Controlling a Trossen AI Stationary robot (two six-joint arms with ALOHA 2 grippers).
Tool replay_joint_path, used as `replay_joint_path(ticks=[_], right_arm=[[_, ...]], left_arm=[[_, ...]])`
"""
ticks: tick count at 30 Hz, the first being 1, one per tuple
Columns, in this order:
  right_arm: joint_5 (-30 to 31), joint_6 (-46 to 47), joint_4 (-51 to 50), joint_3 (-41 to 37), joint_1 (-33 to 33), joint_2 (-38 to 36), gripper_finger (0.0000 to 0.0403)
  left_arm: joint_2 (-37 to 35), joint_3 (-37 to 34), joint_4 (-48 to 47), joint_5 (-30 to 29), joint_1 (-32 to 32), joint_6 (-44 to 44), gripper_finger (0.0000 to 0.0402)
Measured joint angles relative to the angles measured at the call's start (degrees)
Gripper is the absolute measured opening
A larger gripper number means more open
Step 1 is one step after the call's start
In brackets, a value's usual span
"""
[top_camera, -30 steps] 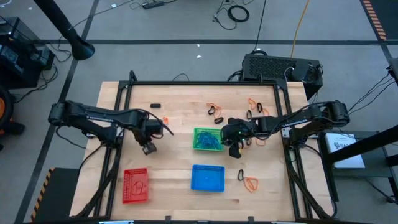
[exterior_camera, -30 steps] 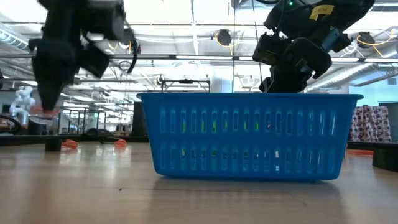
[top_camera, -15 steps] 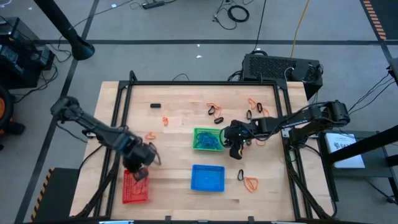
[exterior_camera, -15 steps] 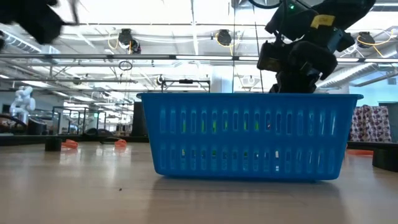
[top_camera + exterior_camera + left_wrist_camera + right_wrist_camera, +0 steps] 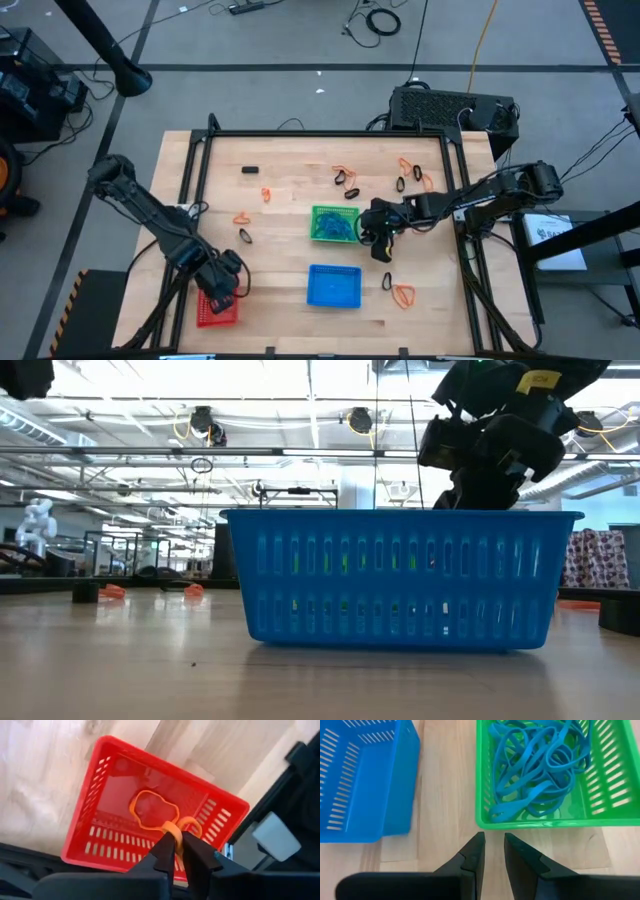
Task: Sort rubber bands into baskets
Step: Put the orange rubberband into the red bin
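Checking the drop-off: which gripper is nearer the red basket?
Left. The left gripper hangs right over the red basket, pinching an orange rubber band; the right gripper sits beside the green basket.

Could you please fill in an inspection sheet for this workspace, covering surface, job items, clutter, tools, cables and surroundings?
Surface: wooden table inside a black frame.
Job's things: green basket holds blue rubber bands; blue basket looks empty; red basket near the left front corner; loose orange and black bands scattered on the table.
Clutter: small black block on the table.
Tools: left tool above the red basket, pinching an orange band; right tool beside the green basket, slightly parted, empty.
Cables: black cables on the floor beyond the table.
Surroundings: black box behind the table; open hall in the low view.
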Motion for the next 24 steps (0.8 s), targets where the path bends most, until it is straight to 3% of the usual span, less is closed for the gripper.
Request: replay_joint_path(ticks=[12, 19, 24], right_arm=[[0.0, -0.4, 0.0, 0.0, 0.0, 0.0, 0.0066], [0.1, -0.9, 0.5, 0.0, -0.2, 0.0, 0.0066], [-0.5, -1.0, -9.0, 3.4, -1.8, -1.4, 0.0066]], left_arm=[[2.9, 0.0, -3.0, 1.4, 0.2, -0.5, 0.0100], [2.5, 0.0, -2.8, 1.4, 3.6, 2.5, 0.0127], [2.5, 0.0, 2.0, -6.3, 6.9, 12.0, 0.0127]])
